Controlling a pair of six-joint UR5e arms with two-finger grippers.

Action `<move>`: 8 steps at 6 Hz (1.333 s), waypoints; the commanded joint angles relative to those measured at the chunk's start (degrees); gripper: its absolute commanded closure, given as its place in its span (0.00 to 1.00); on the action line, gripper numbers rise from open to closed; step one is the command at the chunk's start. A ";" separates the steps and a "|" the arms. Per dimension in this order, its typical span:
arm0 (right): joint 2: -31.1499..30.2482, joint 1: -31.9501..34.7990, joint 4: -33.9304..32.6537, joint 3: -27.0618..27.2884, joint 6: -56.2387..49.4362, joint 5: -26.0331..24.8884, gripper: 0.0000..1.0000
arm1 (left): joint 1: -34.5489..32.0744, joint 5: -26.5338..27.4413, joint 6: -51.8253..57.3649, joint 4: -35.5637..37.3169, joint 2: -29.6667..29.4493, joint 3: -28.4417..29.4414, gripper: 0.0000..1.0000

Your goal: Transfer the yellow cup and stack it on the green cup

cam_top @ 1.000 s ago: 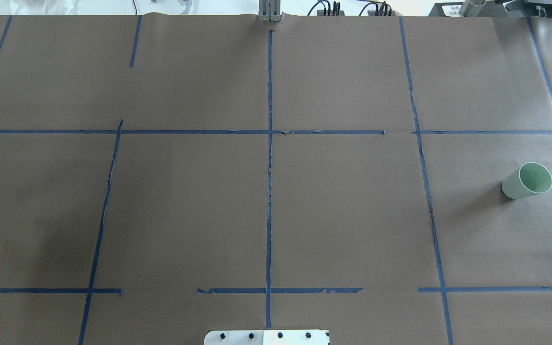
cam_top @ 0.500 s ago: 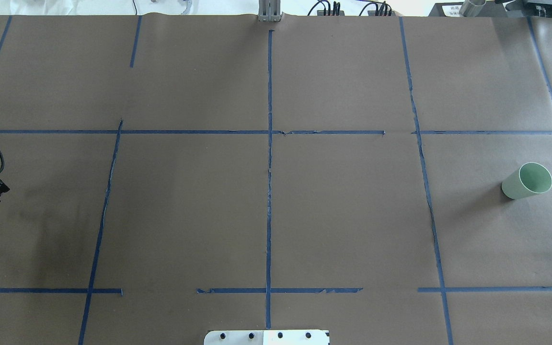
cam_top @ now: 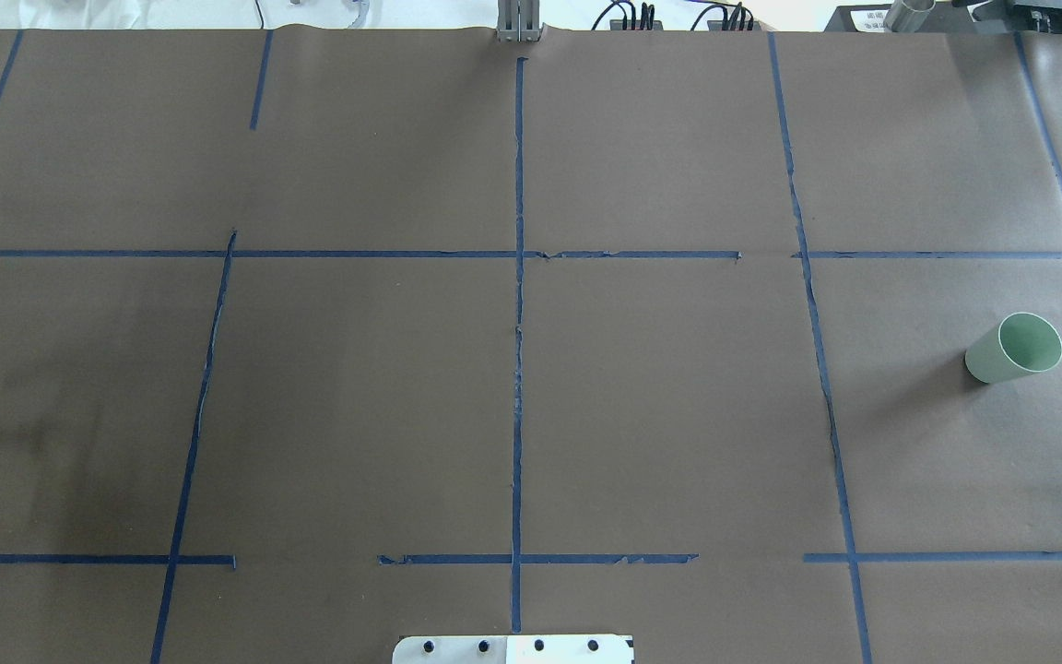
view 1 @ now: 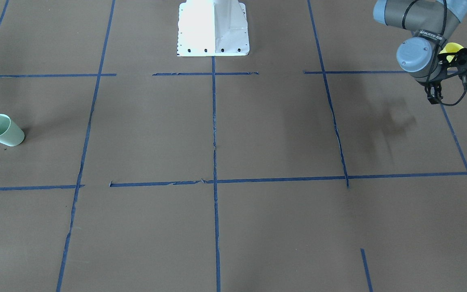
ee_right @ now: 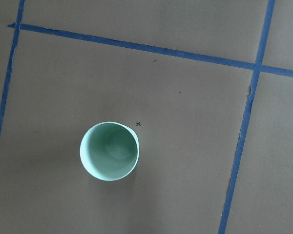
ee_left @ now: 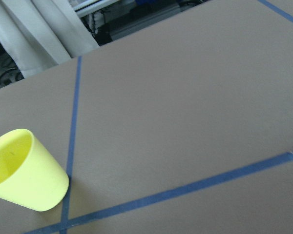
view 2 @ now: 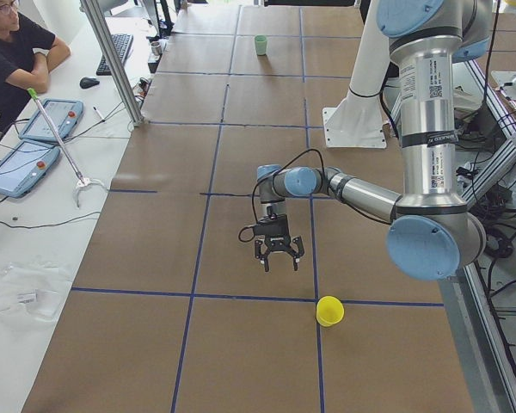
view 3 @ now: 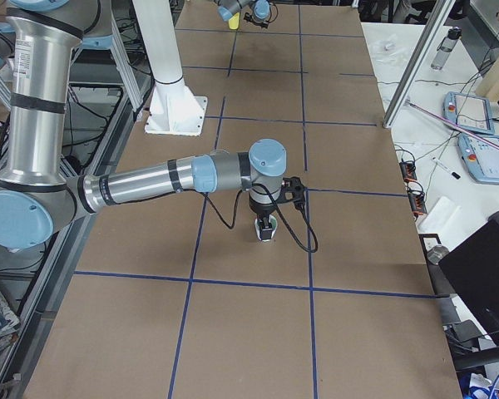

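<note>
We pick up the left gripper (view 2: 279, 260) in the left side view. It hangs above the brown table (cam_top: 678, 415), fingers pointing down and spread wide, with nothing between them. The yellow cup (view 2: 329, 311) is not in its grasp. It stands upright on the table, mouth up, near the gripper at about 4 o'clock from it in that view, clear of the fingers. On the left wrist camera we see the cup at 8 o'clock in the frame, its base right by a crossing of blue tape lines (ee_left: 185, 188).

Over at the other end, the green cup (cam_top: 1013, 349) stands upright at 3 o'clock in the overhead view, well apart from the yellow one. The right wrist camera looks straight down into its mouth, with the cup at about 8 o'clock off the frame's centre. A tiny cross mark (ee_right: 138, 124) sits on the paper at 2 o'clock, just beside the rim. The right gripper (view 3: 266, 233) shows only in the right side view, pointing down at the end of the outstretched near arm. We cannot tell how far its jaws stand apart, but it has hold of nothing.
</note>
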 commanded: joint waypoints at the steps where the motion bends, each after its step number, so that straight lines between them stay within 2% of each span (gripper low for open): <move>1: -0.24 -0.14 0.00 1.02 -0.12 -0.02 0.00 | 5.46 -1.81 -12.98 6.94 -0.34 2.54 0.00; 3: -0.41 -0.66 0.00 1.29 -0.38 -0.02 0.00 | 10.73 -1.91 -24.51 9.22 -1.21 7.80 0.00; 4: -0.41 -0.84 0.00 1.38 -0.39 0.07 0.00 | 11.64 -1.91 -27.00 9.67 -1.13 8.18 0.00; 5: -0.41 -1.27 0.00 1.38 -0.39 0.07 0.00 | 12.17 -1.91 -27.29 9.76 -0.69 8.27 0.00; 8: -0.41 -1.72 0.00 1.47 -0.30 0.07 0.00 | 13.93 -2.09 -29.83 9.76 -0.43 13.18 0.00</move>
